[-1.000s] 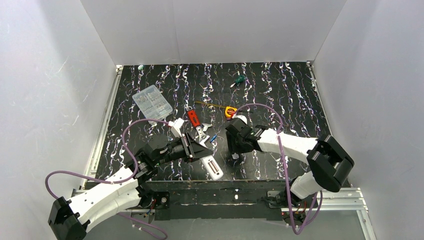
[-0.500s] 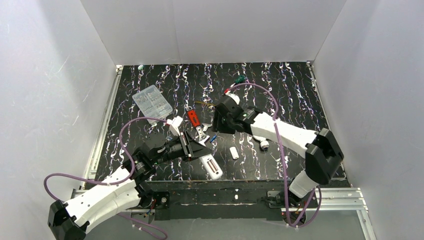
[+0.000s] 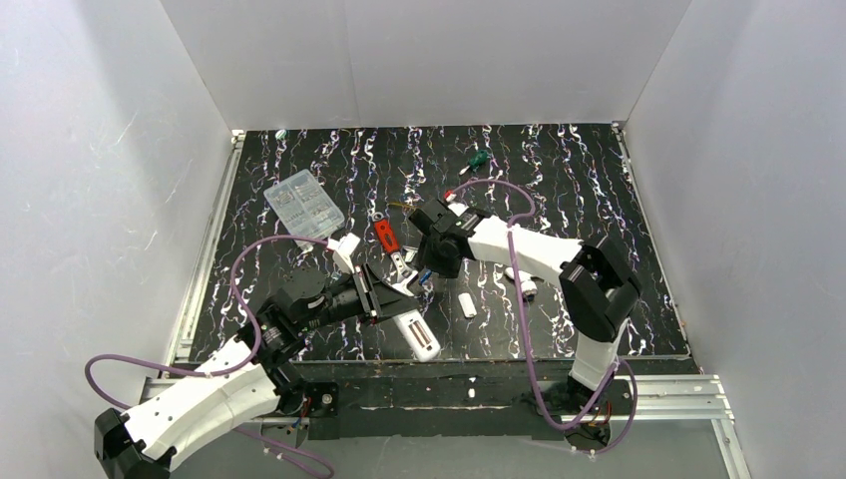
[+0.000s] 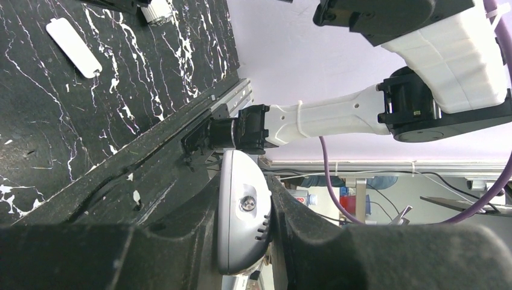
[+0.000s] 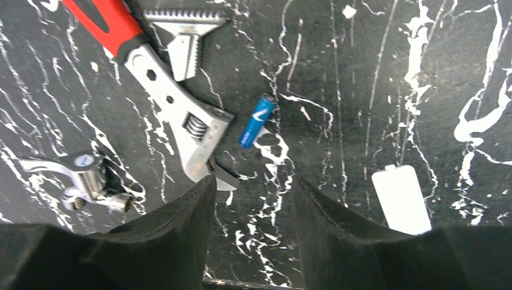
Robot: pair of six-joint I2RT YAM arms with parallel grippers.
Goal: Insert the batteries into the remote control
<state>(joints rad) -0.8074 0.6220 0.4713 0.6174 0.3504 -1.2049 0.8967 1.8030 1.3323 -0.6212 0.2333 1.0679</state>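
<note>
The white remote control [image 3: 421,336] sticks out toward the table's front edge, with my left gripper [image 3: 391,298] shut on it. In the left wrist view its rounded grey-white end [image 4: 243,219] is pinched between the black fingers [image 4: 181,241]. One blue battery [image 5: 256,121] lies on the black mat, beside the wrench head [image 5: 199,136]. From above, the battery [image 3: 426,277] shows just below my right gripper [image 3: 432,265]. The right gripper [image 5: 253,184] hovers above the mat, open, with nothing between its fingers and the battery just ahead of the tips.
A white battery cover [image 3: 466,304] [image 5: 401,200] lies flat on the mat right of the battery. A red-handled wrench [image 3: 385,236], silvery metal bits [image 5: 84,178], a white fitting [image 3: 525,286], a clear parts box [image 3: 303,205] and a green screwdriver [image 3: 478,159] lie around.
The right arm has left the white cover on the mat at the front middle and swung back and left to above the blue battery. The left gripper still holds the remote.
</note>
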